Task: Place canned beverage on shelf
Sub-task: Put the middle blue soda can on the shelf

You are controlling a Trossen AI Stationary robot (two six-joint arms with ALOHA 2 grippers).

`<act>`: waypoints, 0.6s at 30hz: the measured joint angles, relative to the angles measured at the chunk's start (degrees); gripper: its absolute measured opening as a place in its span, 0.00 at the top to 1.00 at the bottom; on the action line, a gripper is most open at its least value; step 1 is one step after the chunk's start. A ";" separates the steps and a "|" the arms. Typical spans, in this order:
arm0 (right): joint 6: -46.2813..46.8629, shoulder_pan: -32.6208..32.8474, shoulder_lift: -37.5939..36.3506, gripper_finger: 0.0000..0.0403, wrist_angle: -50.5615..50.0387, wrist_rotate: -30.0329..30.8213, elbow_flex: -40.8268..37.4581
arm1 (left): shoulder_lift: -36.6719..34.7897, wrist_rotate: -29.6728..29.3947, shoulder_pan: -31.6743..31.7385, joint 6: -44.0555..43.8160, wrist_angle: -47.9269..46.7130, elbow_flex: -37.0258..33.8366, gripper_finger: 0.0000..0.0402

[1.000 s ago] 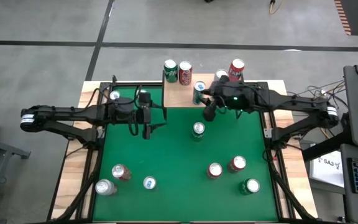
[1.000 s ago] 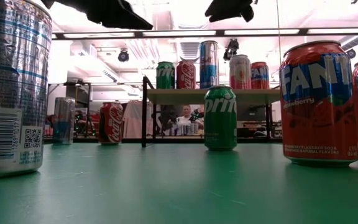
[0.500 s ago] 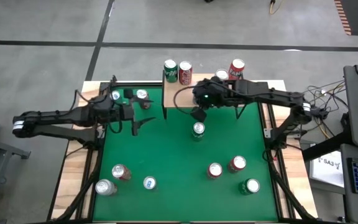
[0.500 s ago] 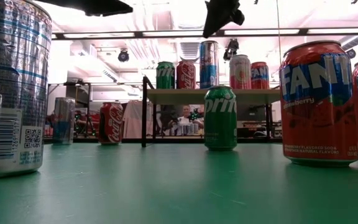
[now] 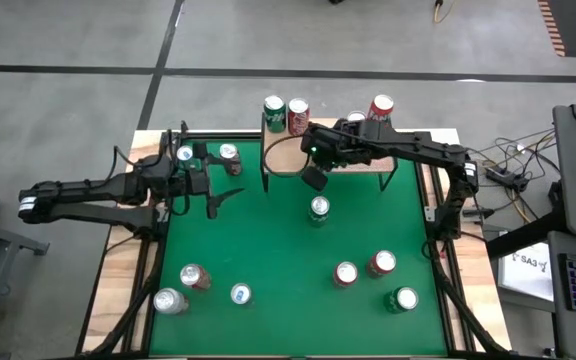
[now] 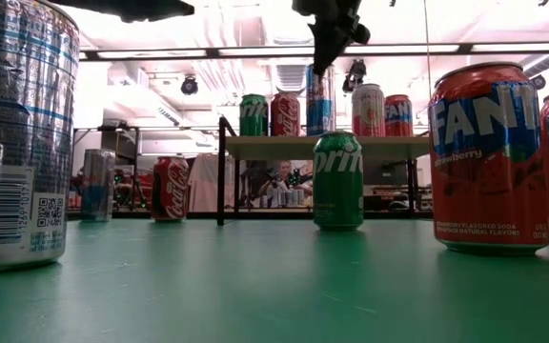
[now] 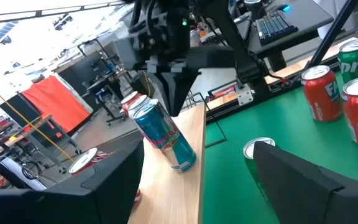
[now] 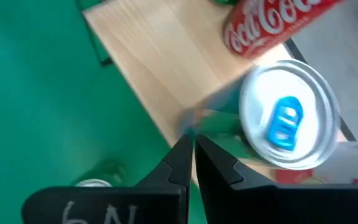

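Observation:
The shelf [image 5: 280,157] stands at the table's far edge, its wooden top [image 6: 284,146] on black legs. On it stand a green can [image 5: 274,113], a red can [image 5: 297,117], a tall blue can [image 7: 165,134] and two more cans. The blue can [image 8: 287,122] stands near the board's front edge; in the high view the right arm hides it. My right gripper [image 8: 191,148] is shut, slanting down just beside this can's top [image 6: 319,69]. My left gripper [image 5: 222,200] hangs open over the table's far left, holding nothing. My right gripper's shut fingertips [image 8: 185,144] stand right beside the blue can's upper wall, slanting down from above. Whether they touch the can, I cannot tell.
A green Sprite can [image 5: 319,208] stands on the green felt in front of the shelf. Several cans stand near the front edge [image 5: 193,277] [image 5: 381,263] [image 5: 404,299]. Two more [image 5: 186,153] [image 5: 228,153] stand at the far left, beside the left arm.
My right gripper has gone along the shelf toward the table's left and tipped its fingers downward beside the blue can. My left gripper has drawn back toward the table's left edge, still open. The cans have kept their places.

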 joint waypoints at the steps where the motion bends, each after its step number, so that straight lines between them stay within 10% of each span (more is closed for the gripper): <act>1: -0.28 -0.45 0.00 0.97 -0.08 -0.03 -0.04 | 0.00 -0.01 0.00 0.00 0.11 0.02 0.28; 18: -10.57 -4.71 -0.24 0.97 -1.26 -0.08 -0.10 | 0.09 -0.10 0.00 -0.19 0.61 0.33 0.28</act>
